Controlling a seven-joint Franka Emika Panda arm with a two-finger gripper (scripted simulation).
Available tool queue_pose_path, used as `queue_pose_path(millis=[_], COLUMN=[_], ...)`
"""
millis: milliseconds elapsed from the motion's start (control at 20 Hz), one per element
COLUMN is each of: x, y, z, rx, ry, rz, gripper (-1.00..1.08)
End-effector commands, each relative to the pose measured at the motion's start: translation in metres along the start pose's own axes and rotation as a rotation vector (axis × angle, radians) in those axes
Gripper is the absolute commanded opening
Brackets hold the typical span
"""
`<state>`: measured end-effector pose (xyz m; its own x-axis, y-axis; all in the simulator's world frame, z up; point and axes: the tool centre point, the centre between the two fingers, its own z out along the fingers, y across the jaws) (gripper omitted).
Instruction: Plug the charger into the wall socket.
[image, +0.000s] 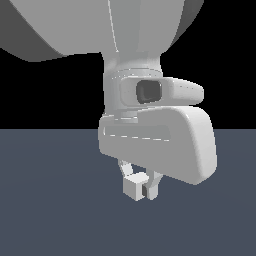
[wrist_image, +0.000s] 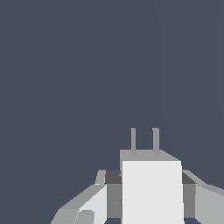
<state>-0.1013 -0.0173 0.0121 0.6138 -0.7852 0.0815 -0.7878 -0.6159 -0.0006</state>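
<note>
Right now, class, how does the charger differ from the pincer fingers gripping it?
The charger is a bright white cube; the pincer fingers are greyer, slanted bars with dark pads. The charger has two thin prongs sticking out; the fingers have none. Both are pale and pressed together.

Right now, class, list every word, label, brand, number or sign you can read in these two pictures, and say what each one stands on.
None: no readable text in either view. The charger, the gripper holding it, and the floor are all plain and unmarked.
</note>
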Motion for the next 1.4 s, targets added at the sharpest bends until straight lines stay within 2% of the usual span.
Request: queue_pose_path(millis=[0,350,650,1350], x=[0.0,0.003,0.012,0.051], y=[0.0,0.0,-0.001,-0.011], z=[0.0,-0.002,-0.007,-0.03], rx=[0.0,0.002,0.007,0.033], ry=[0.0,0.0,0.001,0.004], rz=[0.0,-0.024,-0.095,-0.41], gripper=[-1.0,-1.0,-1.0,-1.0])
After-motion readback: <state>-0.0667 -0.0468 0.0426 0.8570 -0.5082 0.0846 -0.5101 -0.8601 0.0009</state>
